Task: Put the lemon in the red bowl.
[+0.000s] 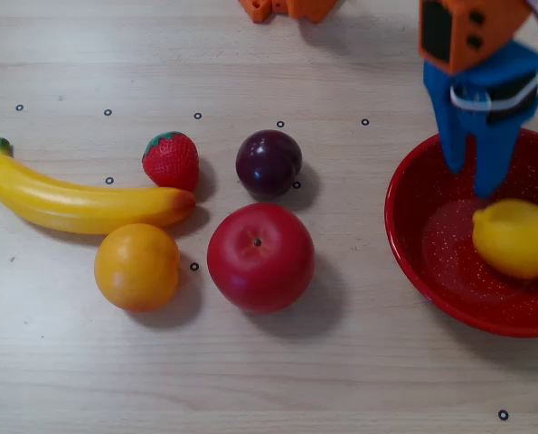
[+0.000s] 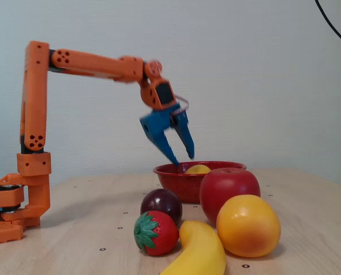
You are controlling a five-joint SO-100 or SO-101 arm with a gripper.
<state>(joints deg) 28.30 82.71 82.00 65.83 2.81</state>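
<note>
The lemon (image 1: pixel 515 237) lies inside the red bowl (image 1: pixel 410 237) at the right of the overhead view. In the fixed view only its top (image 2: pixel 198 169) shows above the bowl's rim (image 2: pixel 176 170). My blue gripper (image 1: pixel 472 178) hangs over the far side of the bowl, just above the lemon, fingers apart and empty. In the fixed view the gripper (image 2: pixel 182 159) points down with its tips just above the rim.
Left of the bowl lie a red apple (image 1: pixel 260 257), a dark plum (image 1: pixel 269 162), a strawberry (image 1: pixel 171 161), an orange (image 1: pixel 136 266) and a banana (image 1: pixel 79 202). The arm's base (image 2: pixel 12 206) stands at the left of the fixed view.
</note>
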